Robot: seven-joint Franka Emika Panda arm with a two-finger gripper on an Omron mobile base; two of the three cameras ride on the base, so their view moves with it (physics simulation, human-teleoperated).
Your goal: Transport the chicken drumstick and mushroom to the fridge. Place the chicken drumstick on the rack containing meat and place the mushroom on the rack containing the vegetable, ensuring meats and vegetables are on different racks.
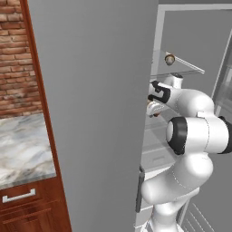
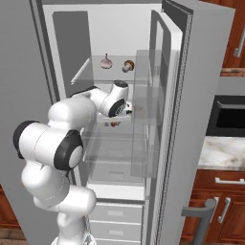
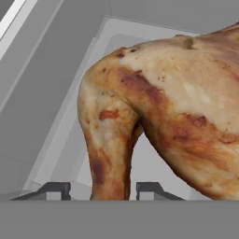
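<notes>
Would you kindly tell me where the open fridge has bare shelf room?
The lower clear glass shelves beneath the white arm look bare. The top glass shelf is free left of the pale garlic bulb and brown mushroom. The middle level is crowded by the end effector and golden-brown drumstick.

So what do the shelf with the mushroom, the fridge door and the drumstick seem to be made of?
Shelf: clear glass by its look, since the fridge wall shows through it, with a pale edge. Fridge door: smooth, matte light grey, perhaps painted metal; the render leaves this open. Drumstick: roasted meat, with golden-brown, mottled, slightly glossy skin and darker browned patches.
</notes>
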